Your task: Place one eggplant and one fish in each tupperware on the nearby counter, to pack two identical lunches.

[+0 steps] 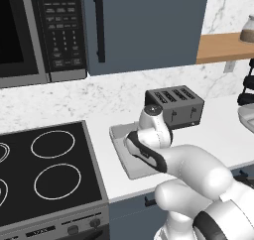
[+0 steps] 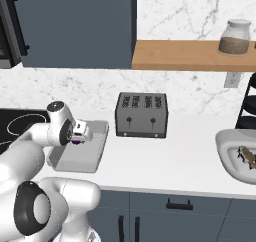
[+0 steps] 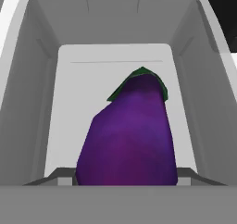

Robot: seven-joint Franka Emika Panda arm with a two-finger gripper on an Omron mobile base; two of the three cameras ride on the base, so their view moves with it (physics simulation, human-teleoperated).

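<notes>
Tupperware (image 2: 95, 153) sits on the counter (image 2: 165, 166) between the stove (image 1: 49, 169) and the toaster (image 2: 141, 115): one shallow pale grey rectangular tub, low rim. Gripper (image 2: 77, 136) hangs over it, clamped on an eggplant (image 3: 132, 135). Hand view looks straight down the eggplant into the tub; grey floor shows around it, can't tell whether the tip touches. Eggplant is glossy dark purple, plump, green cap (image 3: 141, 77) at the far end; from the right base view just a purple sliver (image 2: 76, 141) shows under the hand. Nothing else visible inside the tub. Bowl-like dish (image 2: 230, 158) at far right holds one mottled tan-brown fish (image 2: 246, 155). Count: one tupperware, one eggplant, one fish, one four-slot toaster, one jar (image 2: 235, 37) on the wooden shelf (image 2: 190, 56).
</notes>
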